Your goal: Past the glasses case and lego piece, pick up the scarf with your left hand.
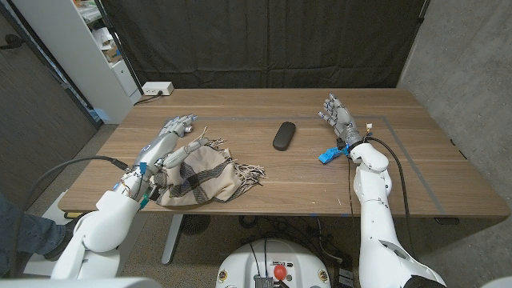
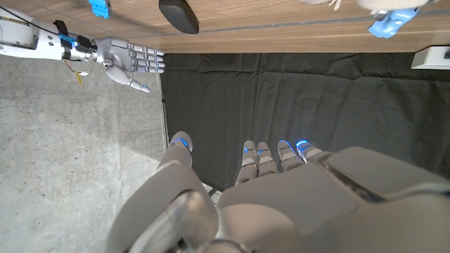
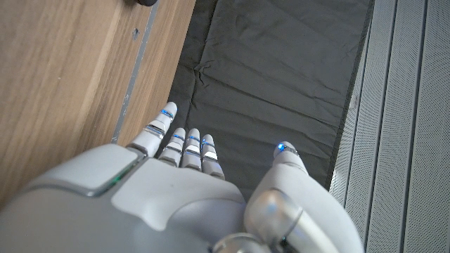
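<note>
The plaid beige scarf (image 1: 204,174) lies bunched on the table's near left, its fringe pointing right. My left hand (image 1: 170,138) is at the scarf's far left edge with its fingers stretched out and apart and nothing in them; the thumb is over the cloth. The black glasses case (image 1: 284,134) (image 2: 178,15) lies mid-table, with the blue lego piece (image 1: 330,154) (image 2: 99,7) to its right. My right hand (image 1: 338,114) (image 2: 130,60) stands beyond the lego piece, fingers spread and holding nothing.
A white power strip (image 1: 156,88) (image 2: 432,56) sits at the table's back left corner. A white shelf (image 1: 104,48) stands off the table to the left. A black curtain (image 1: 264,40) hangs behind. A person's leg (image 1: 16,232) shows at the lower left.
</note>
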`<state>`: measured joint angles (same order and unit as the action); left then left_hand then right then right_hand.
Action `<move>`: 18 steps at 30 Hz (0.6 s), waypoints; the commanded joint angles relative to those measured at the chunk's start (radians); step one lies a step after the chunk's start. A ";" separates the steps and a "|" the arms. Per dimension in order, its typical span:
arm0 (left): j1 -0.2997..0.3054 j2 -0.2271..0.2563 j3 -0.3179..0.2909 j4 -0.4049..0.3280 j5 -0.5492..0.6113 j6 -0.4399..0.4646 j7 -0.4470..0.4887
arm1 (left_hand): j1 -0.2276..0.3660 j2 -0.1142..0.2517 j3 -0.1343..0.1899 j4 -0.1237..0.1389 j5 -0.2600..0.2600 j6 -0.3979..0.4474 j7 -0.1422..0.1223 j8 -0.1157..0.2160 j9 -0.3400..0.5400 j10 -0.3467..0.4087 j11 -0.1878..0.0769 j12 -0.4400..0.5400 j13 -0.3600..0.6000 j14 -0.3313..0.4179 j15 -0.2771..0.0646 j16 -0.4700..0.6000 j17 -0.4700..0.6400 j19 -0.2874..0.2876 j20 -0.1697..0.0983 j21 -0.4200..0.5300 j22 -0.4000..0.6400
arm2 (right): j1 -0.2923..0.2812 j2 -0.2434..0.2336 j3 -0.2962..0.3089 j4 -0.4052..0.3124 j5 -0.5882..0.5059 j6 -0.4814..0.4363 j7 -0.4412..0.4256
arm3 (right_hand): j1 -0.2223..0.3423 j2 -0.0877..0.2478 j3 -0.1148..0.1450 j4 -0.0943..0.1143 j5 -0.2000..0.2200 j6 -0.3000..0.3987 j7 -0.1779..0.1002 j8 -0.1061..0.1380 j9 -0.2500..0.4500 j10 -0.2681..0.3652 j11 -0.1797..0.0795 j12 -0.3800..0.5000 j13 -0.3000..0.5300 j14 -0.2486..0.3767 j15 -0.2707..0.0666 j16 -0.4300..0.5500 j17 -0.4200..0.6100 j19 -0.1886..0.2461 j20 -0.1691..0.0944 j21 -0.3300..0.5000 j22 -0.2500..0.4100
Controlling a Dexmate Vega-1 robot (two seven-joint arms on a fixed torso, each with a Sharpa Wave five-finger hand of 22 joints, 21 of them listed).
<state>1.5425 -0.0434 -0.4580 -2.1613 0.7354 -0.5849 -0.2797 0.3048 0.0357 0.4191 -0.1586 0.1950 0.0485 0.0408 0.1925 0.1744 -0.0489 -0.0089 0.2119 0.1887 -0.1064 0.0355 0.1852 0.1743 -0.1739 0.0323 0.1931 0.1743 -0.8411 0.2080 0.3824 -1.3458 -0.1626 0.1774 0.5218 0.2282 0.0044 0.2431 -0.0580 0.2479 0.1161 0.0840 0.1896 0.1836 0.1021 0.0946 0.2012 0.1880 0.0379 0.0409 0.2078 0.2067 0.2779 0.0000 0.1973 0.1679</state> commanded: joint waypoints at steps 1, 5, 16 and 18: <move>0.032 -0.008 -0.001 -0.037 0.087 0.020 0.048 | 0.016 -0.004 0.001 -0.006 0.003 0.005 -0.002 0.003 0.005 0.003 -0.006 -0.002 0.001 0.001 -0.002 0.000 0.002 -0.002 0.006 0.002 0.003 | -0.004 0.003 -0.002 0.005 0.005 0.004 0.000 | -0.001 0.012 0.003 -0.005 0.004 0.003 -0.001 0.005 0.005 0.004 -0.003 -0.002 0.003 0.015 0.000 0.006 0.003 0.014 0.001 0.003 0.003; 0.043 -0.014 0.003 -0.047 0.130 0.027 0.080 | 0.019 -0.005 0.001 -0.006 0.003 0.004 -0.004 0.003 0.005 0.002 -0.007 -0.003 0.001 0.000 -0.002 0.000 0.002 -0.002 0.007 0.002 0.003 | -0.005 0.002 -0.003 0.002 0.003 0.006 0.000 | -0.002 0.013 0.002 -0.005 0.004 0.002 0.000 0.005 0.005 0.006 -0.002 -0.001 0.003 0.022 0.001 0.009 0.003 0.019 0.002 0.004 0.003; 0.060 -0.009 0.022 -0.055 0.189 0.068 0.133 | 0.043 -0.023 -0.001 -0.008 0.008 -0.013 -0.023 -0.003 0.006 0.000 0.011 -0.003 0.003 0.007 0.013 0.002 0.003 0.026 0.091 0.012 0.004 | -0.002 0.000 -0.002 0.010 0.003 0.005 -0.002 | -0.003 0.013 0.001 -0.005 0.004 0.004 0.002 0.006 0.005 0.007 -0.001 -0.001 0.003 0.021 0.004 0.008 0.004 0.016 0.004 0.002 0.003; 0.063 -0.008 0.027 -0.056 0.198 0.073 0.145 | 0.048 -0.027 -0.003 -0.007 0.009 -0.016 -0.030 -0.004 0.006 0.000 0.016 -0.003 0.004 0.012 0.019 0.004 0.004 0.035 0.109 0.014 0.005 | 0.001 -0.001 -0.002 0.015 0.003 0.005 -0.001 | -0.003 0.013 0.001 -0.006 0.004 0.003 0.002 0.006 0.005 0.007 0.000 -0.001 0.003 0.021 0.004 0.008 0.004 0.015 0.004 0.001 0.003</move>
<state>1.5880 -0.0554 -0.4479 -2.2048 0.8685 -0.5480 -0.1908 0.3394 0.0117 0.4159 -0.1616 0.1950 0.0321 0.0245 0.1925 0.1787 -0.0446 -0.0019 0.2119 0.1885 -0.0988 0.0431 0.1852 0.1743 -0.1489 0.1152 0.1997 0.1744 -0.8457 0.2095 0.3803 -1.3448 -0.1597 0.1809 0.5208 0.2150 0.0176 0.2432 -0.0579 0.2478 0.1161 0.0840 0.1896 0.1836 0.1020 0.0946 0.2012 0.1880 0.0504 0.0426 0.2078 0.2067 0.2888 -0.0001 0.1973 0.1679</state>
